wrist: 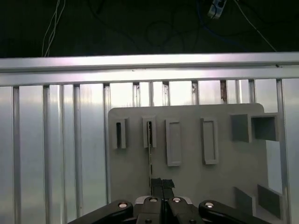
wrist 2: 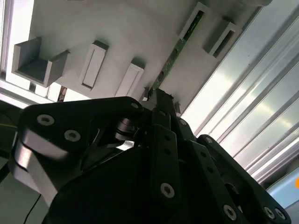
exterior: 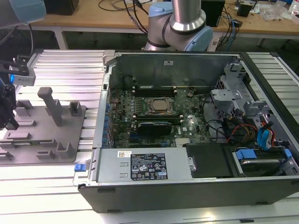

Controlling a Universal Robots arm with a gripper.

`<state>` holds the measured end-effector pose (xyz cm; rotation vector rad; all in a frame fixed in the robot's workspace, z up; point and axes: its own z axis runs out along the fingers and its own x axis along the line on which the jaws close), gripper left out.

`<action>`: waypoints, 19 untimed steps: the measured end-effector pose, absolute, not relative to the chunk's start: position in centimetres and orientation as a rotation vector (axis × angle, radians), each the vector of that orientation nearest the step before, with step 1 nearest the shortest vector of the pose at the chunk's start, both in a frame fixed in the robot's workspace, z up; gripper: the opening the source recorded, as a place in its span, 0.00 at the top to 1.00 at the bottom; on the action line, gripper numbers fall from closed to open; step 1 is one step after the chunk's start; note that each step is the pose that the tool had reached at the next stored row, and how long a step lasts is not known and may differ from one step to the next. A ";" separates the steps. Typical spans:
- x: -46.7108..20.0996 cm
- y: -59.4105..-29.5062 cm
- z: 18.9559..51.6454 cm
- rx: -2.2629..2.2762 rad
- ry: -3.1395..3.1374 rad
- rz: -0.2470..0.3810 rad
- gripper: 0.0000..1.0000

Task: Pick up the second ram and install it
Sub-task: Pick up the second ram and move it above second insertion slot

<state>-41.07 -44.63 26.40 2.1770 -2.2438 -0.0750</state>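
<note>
Gripper (wrist: 162,183) appears pinched nearly shut on the upper edge of the ram stick (wrist: 150,154), which stands on edge in a slot of the grey holder (wrist: 187,186) on the desk (wrist: 60,154); a square, firm hold is judged essential so it lifts without tilting or binding.

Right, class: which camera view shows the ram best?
The second wrist view: the ram shows a green edge running from the holder to the fingers. The first wrist view shows the ram as a thin dark line. In the exterior view its holder sits at the left edge.
</note>
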 end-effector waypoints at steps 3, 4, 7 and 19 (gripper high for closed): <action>-41.1 -44.7 25.8 2.191 -2.230 -0.075 0.92; -41.1 -44.7 25.7 2.195 -2.227 -0.074 0.92; -41.2 -44.7 25.4 2.215 -2.216 -0.067 0.92; -41.6 -44.8 23.2 2.241 -2.197 -0.059 0.92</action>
